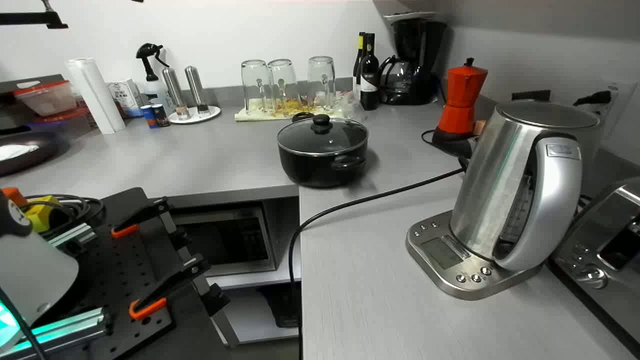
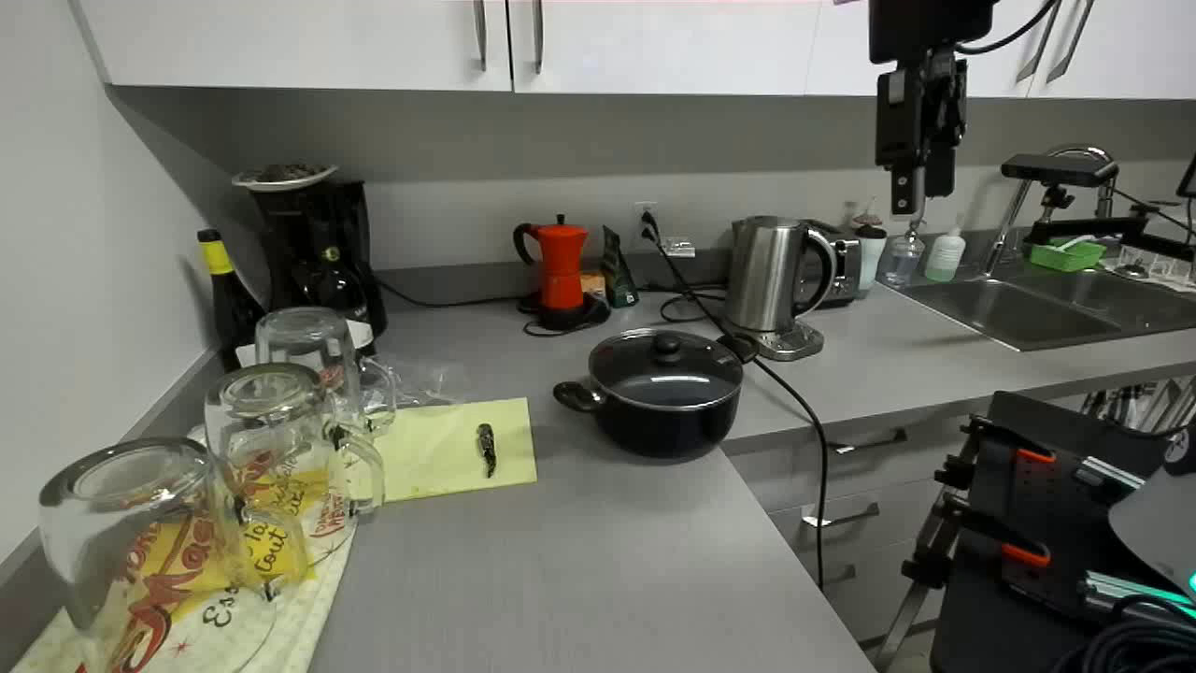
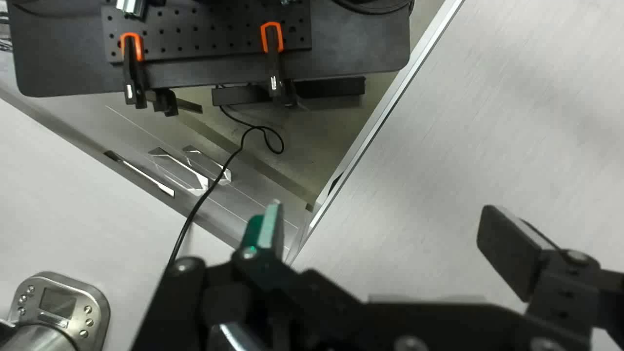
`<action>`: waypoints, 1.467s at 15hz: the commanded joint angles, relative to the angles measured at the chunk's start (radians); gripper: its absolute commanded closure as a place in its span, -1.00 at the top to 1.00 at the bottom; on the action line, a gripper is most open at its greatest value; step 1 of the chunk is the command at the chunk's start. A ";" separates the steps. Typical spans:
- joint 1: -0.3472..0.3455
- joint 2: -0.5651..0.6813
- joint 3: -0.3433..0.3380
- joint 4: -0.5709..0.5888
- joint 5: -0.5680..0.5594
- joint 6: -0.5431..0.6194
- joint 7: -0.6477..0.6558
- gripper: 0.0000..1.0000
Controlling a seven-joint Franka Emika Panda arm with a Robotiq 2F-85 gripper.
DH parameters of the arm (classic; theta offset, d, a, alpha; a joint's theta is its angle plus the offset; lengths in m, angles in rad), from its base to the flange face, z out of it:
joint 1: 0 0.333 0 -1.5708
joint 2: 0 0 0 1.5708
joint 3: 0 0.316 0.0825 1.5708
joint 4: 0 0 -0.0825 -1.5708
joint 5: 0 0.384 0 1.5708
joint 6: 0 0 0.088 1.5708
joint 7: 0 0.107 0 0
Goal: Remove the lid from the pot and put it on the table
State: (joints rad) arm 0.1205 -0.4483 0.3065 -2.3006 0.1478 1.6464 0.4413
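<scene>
The transparent glass lid with a black knob lies flat on the pot in both exterior views [image 1: 345,134] [image 2: 628,366]. The low black pot [image 1: 307,169] stands on the grey countertop [image 1: 210,155], near its inner corner; the pot also shows in an exterior view [image 2: 659,428]. My gripper [image 2: 920,201] hangs high, pointing down, well apart from the pot, in an exterior view. In the wrist view my gripper [image 3: 386,235] has its fingers wide apart with nothing between them. The countertop [image 3: 438,146] shows below it. Pot and lid are out of the wrist view.
The steel kettle [image 1: 505,200] stands near the pot. A black cable [image 1: 360,201] runs past the pot over the counter edge. Upturned glass mugs [image 2: 271,421], a red moka pot [image 2: 561,262], wine bottles [image 1: 370,70] and a coffee maker [image 1: 417,55] stand around.
</scene>
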 commanded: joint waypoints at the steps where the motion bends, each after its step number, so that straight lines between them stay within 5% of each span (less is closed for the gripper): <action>1: 0.010 0.002 -0.009 0.001 -0.004 -0.001 0.004 1.00; 10: 0.002 0.022 -0.018 0.005 -0.010 0.021 -0.008 1.00; 22: -0.052 0.301 -0.104 0.030 -0.125 0.317 -0.035 1.00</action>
State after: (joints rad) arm 0.0712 -0.2284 0.2225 -2.2997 0.0671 1.9025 0.4190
